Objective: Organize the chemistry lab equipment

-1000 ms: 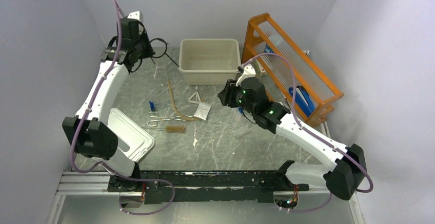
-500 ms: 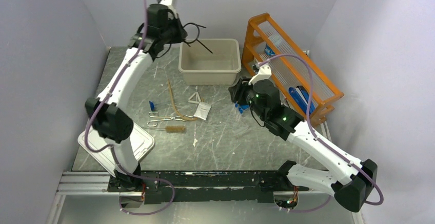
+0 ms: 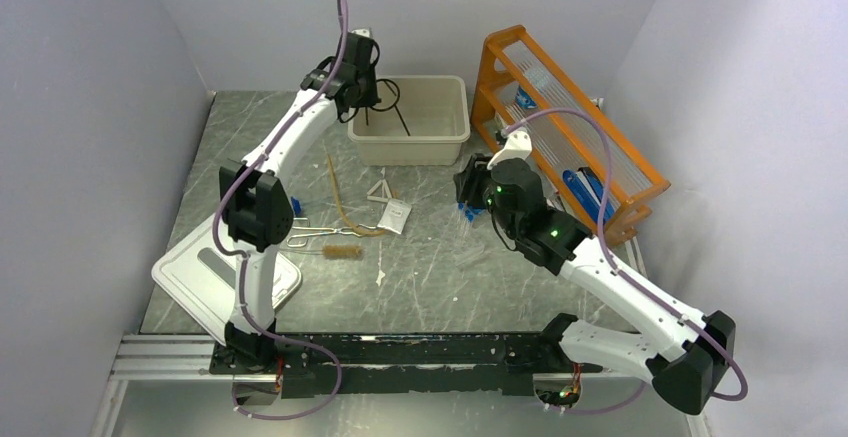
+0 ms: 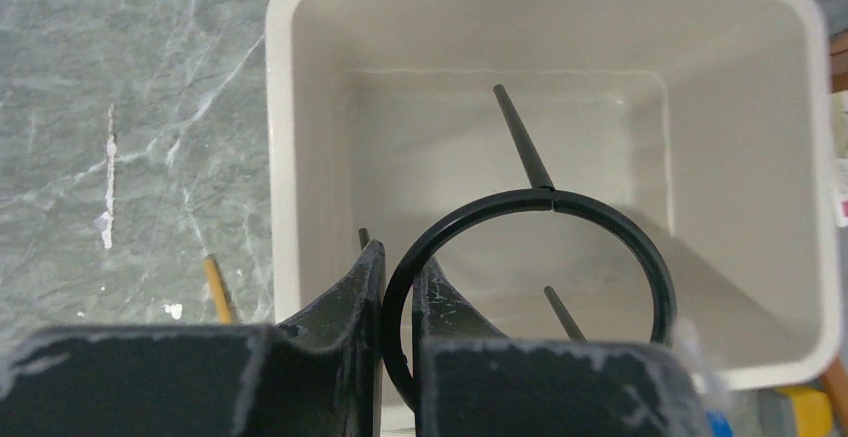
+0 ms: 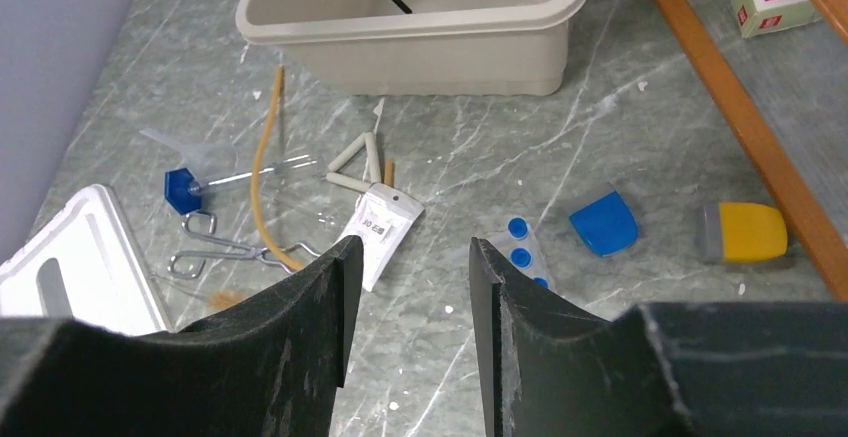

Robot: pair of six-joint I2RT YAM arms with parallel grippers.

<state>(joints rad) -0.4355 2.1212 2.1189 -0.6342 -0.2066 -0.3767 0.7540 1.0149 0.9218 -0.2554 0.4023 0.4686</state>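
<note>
My left gripper [image 4: 398, 287] is shut on the rim of the black wire tripod ring [image 4: 553, 193], which hangs inside the beige tub [image 4: 283, 107] with its legs pointing down. In the top view that gripper [image 3: 372, 92] is over the tub's left part. My right gripper [image 5: 410, 247] is open and empty above the table, with the blue-capped tubes [image 5: 522, 252] just below it. The white packet [image 5: 378, 225], white triangle [image 5: 358, 162], tan rubber tube [image 5: 262, 167] and metal tongs [image 5: 225, 252] lie left of it. The brown-bristled brush [image 3: 343, 251] lies below the tongs.
The orange wooden rack [image 3: 560, 127] stands along the right side. The white lid [image 3: 215, 277] lies at the front left. A blue cap piece [image 5: 604, 224] and a yellow block [image 5: 750, 232] lie beside the rack, and a blue hex-capped item [image 5: 181, 187] lies near the tongs.
My left arm has swung from the back left corner to over the tub, carrying the ring down into it. My right arm shifted slightly to the right, then stayed put.
</note>
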